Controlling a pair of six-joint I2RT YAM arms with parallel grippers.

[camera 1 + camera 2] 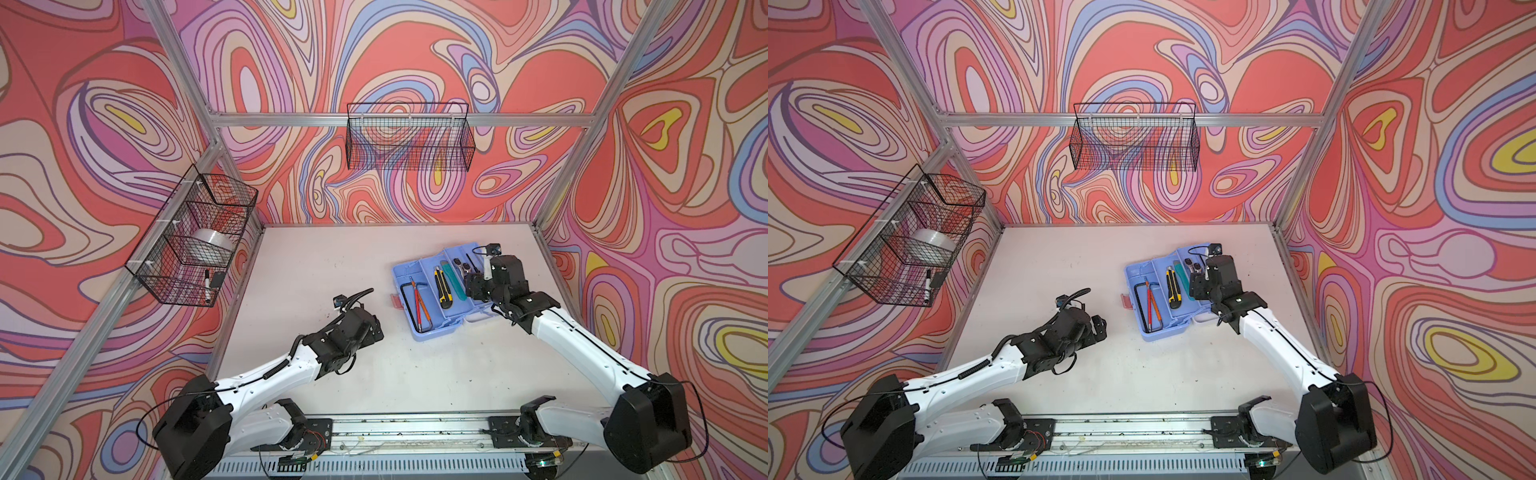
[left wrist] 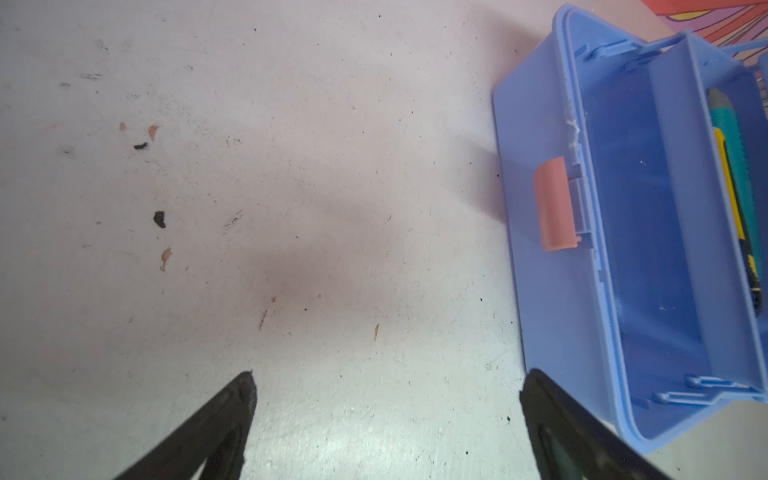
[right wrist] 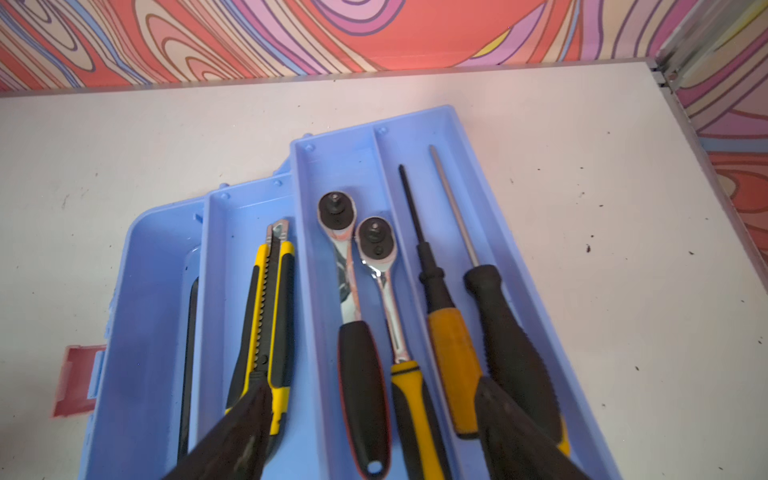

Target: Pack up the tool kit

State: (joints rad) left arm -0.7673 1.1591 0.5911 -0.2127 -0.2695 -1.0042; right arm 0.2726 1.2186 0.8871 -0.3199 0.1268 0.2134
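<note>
Blue tool kit [image 1: 404, 270], lid off, on the table [image 1: 311, 257] beneath the wide-spread, empty right tool [image 3: 372, 385]; left tool [image 2: 388, 374], even wider, nearby.

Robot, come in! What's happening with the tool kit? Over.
Left gripper open over bare table. Right gripper open above tray. Tool kit open, tools inside.

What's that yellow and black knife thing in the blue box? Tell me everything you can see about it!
The utility knife is long and slim: yellow plastic-looking body, black grips along both sides, a notched black track down the middle and a metal tip at one end. It lies flat, lengthwise, in one slot of the blue tray. A finger of the open right hand hides its other end; whether they touch, I cannot tell.
</note>
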